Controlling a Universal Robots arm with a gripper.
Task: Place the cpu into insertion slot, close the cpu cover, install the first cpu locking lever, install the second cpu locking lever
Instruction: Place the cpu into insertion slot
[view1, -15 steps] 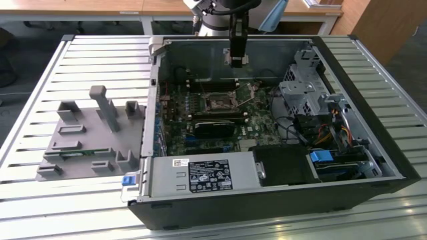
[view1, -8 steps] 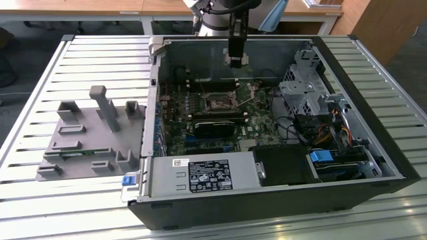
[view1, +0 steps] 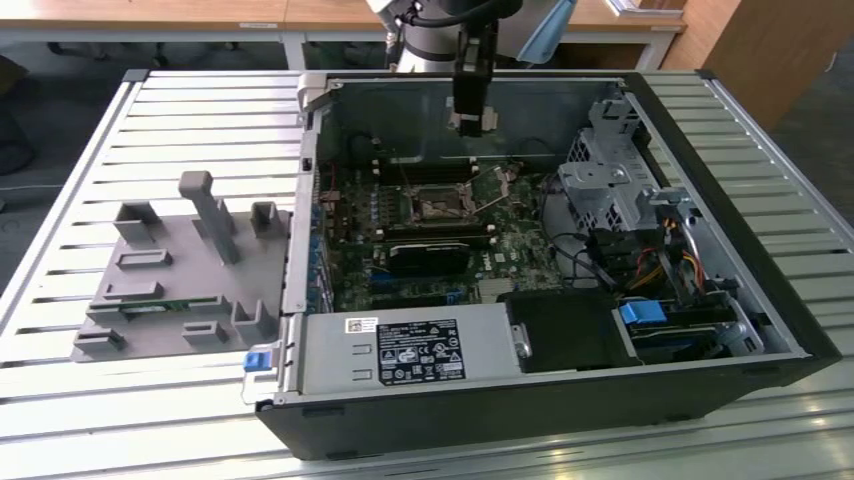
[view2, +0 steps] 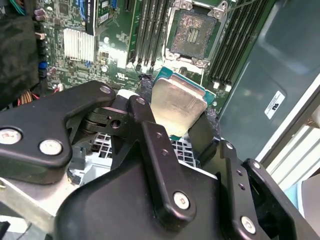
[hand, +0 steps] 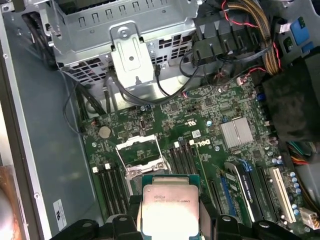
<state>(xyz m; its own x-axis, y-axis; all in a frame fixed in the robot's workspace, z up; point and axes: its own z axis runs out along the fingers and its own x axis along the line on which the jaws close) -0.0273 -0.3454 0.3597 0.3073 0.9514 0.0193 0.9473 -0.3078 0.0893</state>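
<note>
My gripper (view1: 470, 122) hangs inside the open computer case, above the motherboard's far edge. It is shut on the cpu (view2: 176, 102), a flat square chip with a dull silver top on a green base, pinched at two opposite edges by the black fingers (view2: 144, 107). In the first wrist view the cpu (hand: 170, 202) sits level between the fingertips. The insertion slot (view2: 192, 31) lies uncovered below and ahead, its pin field showing; it also shows in the first wrist view (hand: 142, 159) and the exterior view (view1: 438, 205). I cannot tell the cpu cover apart from the slot's metal rim.
Memory slots (hand: 182, 160) flank the socket on both sides. A black heatsink block (view1: 430, 252) lies nearer the case front, and a metal drive cage (view1: 607, 190) with cable bundles (hand: 250, 30) fills the exterior view's right. A grey fixture (view1: 174, 270) stands on the slatted table outside.
</note>
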